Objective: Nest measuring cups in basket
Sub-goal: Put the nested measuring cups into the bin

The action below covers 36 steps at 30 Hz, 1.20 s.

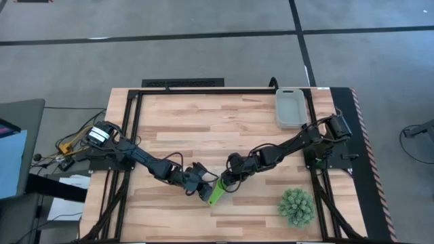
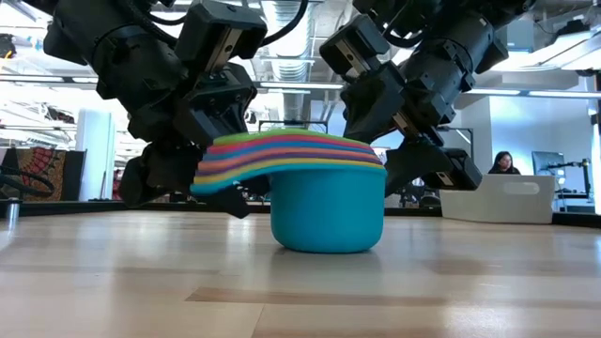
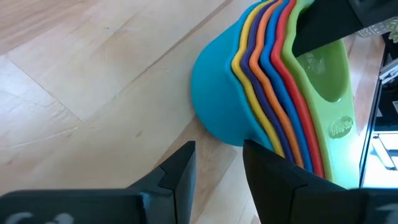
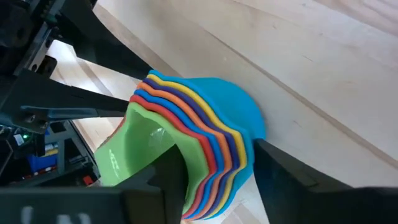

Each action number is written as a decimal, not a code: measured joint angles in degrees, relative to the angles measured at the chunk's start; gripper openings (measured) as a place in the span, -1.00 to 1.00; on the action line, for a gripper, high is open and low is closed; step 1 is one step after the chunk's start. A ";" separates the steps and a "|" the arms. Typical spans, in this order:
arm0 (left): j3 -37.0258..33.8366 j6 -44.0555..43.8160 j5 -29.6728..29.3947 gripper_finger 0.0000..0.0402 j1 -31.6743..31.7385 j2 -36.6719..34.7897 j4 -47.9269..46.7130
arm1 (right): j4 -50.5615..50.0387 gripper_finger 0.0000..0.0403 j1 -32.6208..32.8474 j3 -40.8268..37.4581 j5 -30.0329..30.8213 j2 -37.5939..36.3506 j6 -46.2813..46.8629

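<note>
The measuring cups [image 1: 215, 193] stand nested in one stack near the table's near middle. The light blue cup [image 2: 327, 211] is outermost with its bottom on the wood, and the green cup [image 4: 134, 146] is innermost on top. Their handles [image 2: 221, 174] fan out toward the left arm. My right gripper [image 4: 227, 180] straddles the stack's wall on the side away from the handles. My left gripper [image 3: 217, 174] is open just beside the handle end; I cannot tell whether it touches. The pale grey basket [image 1: 291, 107] sits at the far right of the table. My right gripper is closing on the stack at its layered wall [image 4: 233, 152], opposite the handles. One finger [image 4: 168, 180] is inside the green cup and the other finger [image 4: 289, 171] is outside the light blue cup. It comes slanting down from the table's right. The stack's bottom rests on the table.
A spiky green ball-shaped plant [image 1: 297, 205] sits at the near right, close to the right arm's path. The black frame rails [image 1: 129, 135] run along both sides of the table. Bare wood lies between the stack and the basket [image 2: 498, 197]. A person [image 2: 502, 164] sits far behind.
</note>
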 joint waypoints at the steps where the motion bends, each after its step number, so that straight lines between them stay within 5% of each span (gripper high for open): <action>1: 0.00 -0.03 0.00 -0.40 0.00 0.00 0.00 | 0.00 -0.07 0.00 0.02 0.01 0.00 -0.29; 9: 0.00 -0.07 -0.03 -0.40 -0.04 -0.02 -0.04 | 0.02 -0.30 0.00 0.06 -0.01 -0.04 -0.81; 21: 0.00 -0.09 4.88 -0.40 1.22 -0.41 -2.66 | -2.41 -0.32 0.00 -0.09 -1.35 -1.69 -4.32; 27: -0.14 2.84 7.55 -0.40 1.78 -5.27 -6.99 | -12.20 -0.30 -0.96 -0.13 -1.67 -7.73 -8.80; 36: -0.15 8.38 2.76 -0.40 4.20 -16.41 -17.60 | -31.77 -0.32 -6.67 -0.09 -3.23 -22.13 -18.07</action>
